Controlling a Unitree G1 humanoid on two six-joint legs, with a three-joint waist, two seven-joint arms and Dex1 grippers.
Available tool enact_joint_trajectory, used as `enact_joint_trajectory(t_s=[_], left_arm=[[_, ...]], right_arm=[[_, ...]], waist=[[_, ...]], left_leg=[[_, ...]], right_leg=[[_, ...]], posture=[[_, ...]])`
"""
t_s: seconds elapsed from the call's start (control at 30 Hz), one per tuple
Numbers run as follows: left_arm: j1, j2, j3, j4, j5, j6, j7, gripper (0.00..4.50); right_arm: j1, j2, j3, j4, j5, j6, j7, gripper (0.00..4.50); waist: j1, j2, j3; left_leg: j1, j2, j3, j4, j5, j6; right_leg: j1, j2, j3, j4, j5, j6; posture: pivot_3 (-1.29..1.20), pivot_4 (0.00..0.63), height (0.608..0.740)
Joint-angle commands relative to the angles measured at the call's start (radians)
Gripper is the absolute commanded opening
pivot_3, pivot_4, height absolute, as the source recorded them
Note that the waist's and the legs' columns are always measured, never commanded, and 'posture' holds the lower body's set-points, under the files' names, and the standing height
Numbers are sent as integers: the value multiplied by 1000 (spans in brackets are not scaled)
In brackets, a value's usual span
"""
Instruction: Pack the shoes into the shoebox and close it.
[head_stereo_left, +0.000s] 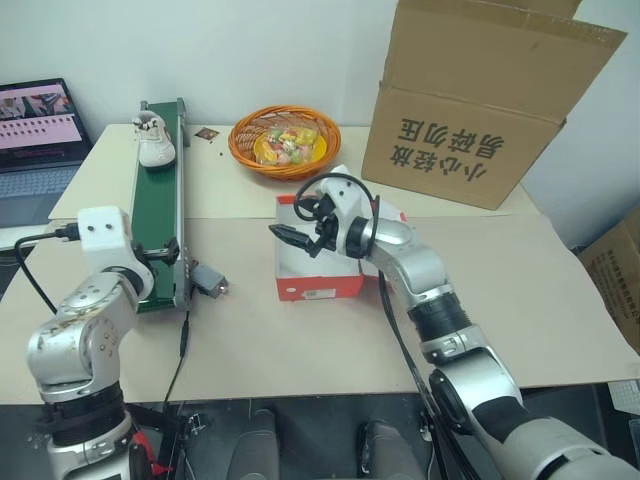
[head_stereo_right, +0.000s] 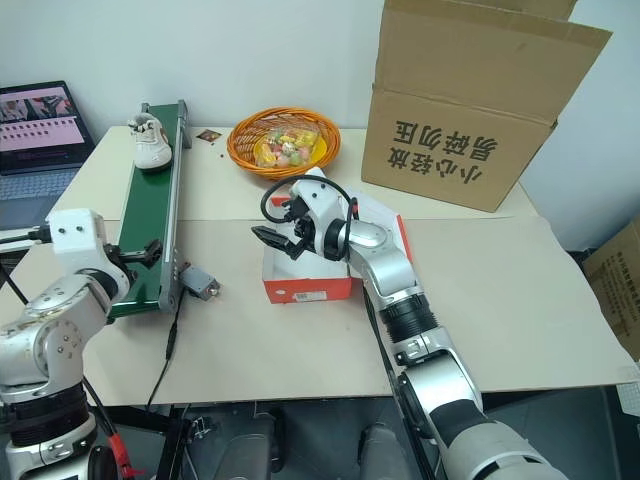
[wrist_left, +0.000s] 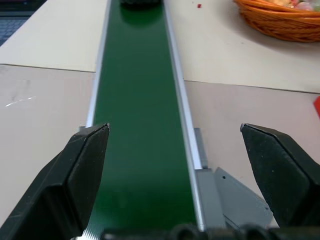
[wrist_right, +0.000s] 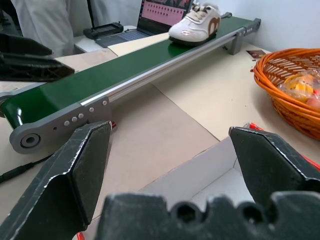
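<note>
Cream shoe (head_stereo_left: 155, 143) (alone) on green conveyor (head_stereo_left: 160, 215).

One cream sneaker (head_stereo_left: 155, 141) with tan patches stands upright on the far end of the green conveyor belt (head_stereo_left: 160, 210). The red shoebox (head_stereo_left: 318, 262) sits open beside the belt's near end, its white inside showing and its label facing forward.

White wall (head_stereo_left: 260, 50) behind a beige table (head_stereo_left: 300, 340); open laptop (head_stereo_left: 35, 125) on a grey side surface at the left; brown carton (head_stereo_left: 615, 270) on the floor at the right.
</note>
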Motion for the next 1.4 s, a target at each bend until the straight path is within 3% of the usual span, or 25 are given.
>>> enact_joint_trajectory(t_s=[0.03, 0.2, 1.4], left_arm=[[-28, 57, 27, 8, 24, 23, -10, 4500], [-16, 84, 14, 43, 45, 9, -26, 4500], [41, 9, -42, 68, 79, 29, -77, 4500]], right_arm=[[-4, 5, -19, -60, 8, 8, -15, 4433], [1, 17, -19, -67, 12, 11, -25, 4433], [17, 38, -40, -152, 73, 52, -11, 4433]], waist=[[0, 0, 0], [0, 0, 0], [0, 0, 0]], left_leg=[[0, 0, 0, 0, 0, 0], [0, 0, 0, 0, 0, 0], [0, 0, 0, 0, 0, 0]], right_leg=[[0, 0, 0, 0, 0, 0], [0, 0, 0, 0, 0, 0], [0, 0, 0, -1, 0, 0]], posture=[[0, 150, 720], [0, 150, 720], [0, 150, 720]])
